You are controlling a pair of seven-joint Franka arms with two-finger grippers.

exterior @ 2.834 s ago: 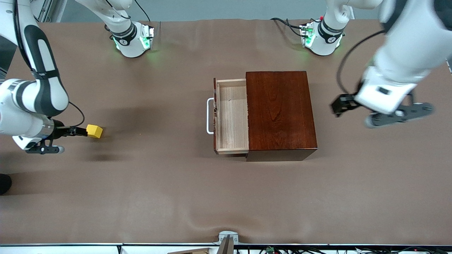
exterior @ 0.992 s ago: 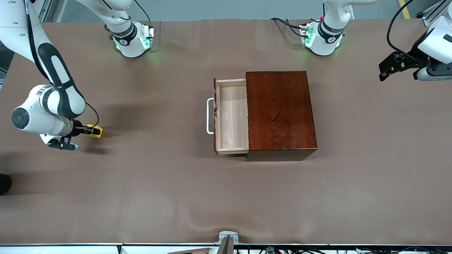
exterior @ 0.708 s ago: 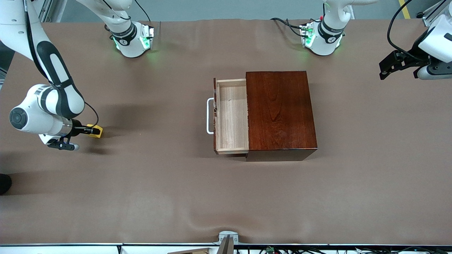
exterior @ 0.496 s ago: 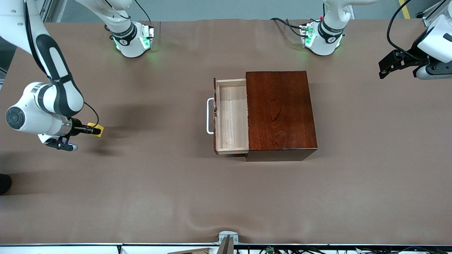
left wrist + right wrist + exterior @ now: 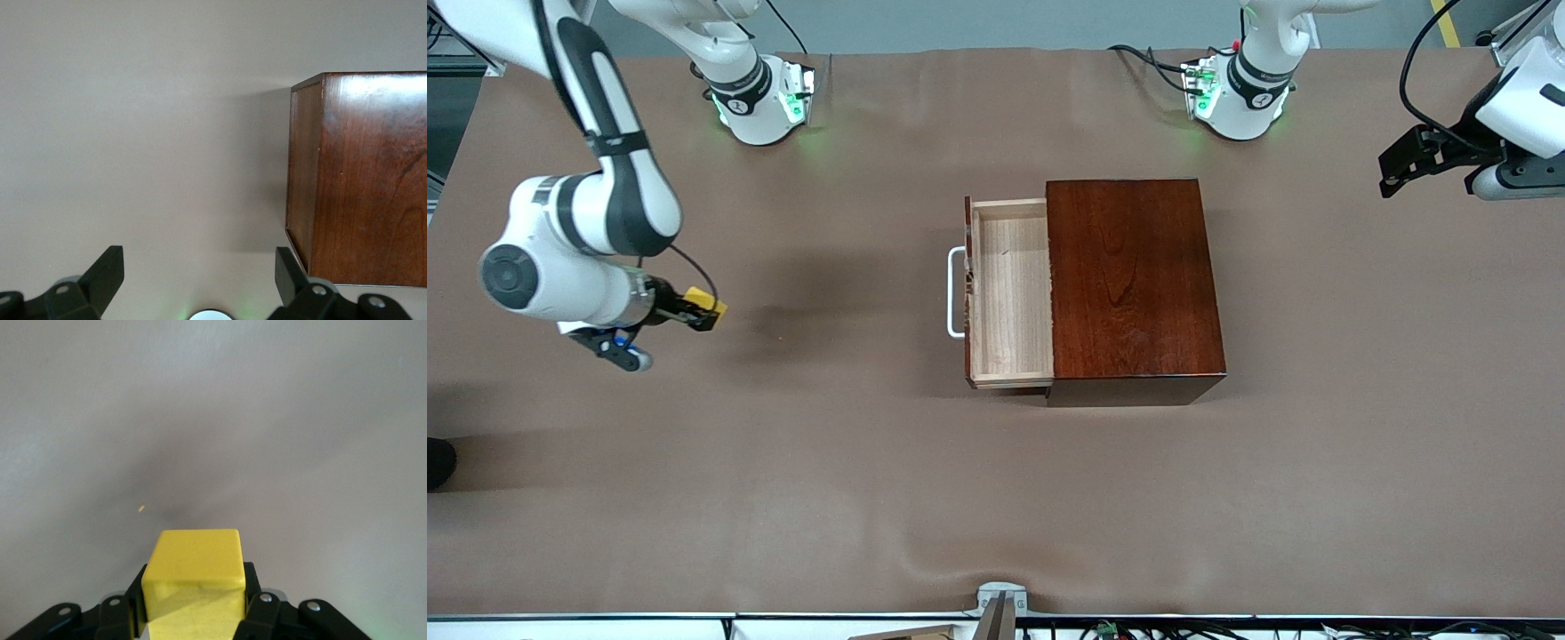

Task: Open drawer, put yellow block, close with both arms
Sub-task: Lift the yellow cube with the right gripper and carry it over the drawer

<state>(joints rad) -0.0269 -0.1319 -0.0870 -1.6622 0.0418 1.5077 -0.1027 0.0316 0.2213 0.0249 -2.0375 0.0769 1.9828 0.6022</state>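
Right hand (image 5: 694, 313) clamped on the yellow block (image 5: 704, 305), lifted over the bench (image 5: 854, 498) toward the right arm's end. Best carry it level over the open drawer (image 5: 1009, 293), then release low. Left hand (image 5: 1405, 169) waits spread wide, empty.

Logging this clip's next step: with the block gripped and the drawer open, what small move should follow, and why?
Probably carry it toward the drawer. The right gripper is shut on the yellow block, over bare table toward the right arm's end. The drawer stands open and looks empty. The left gripper waits, open.
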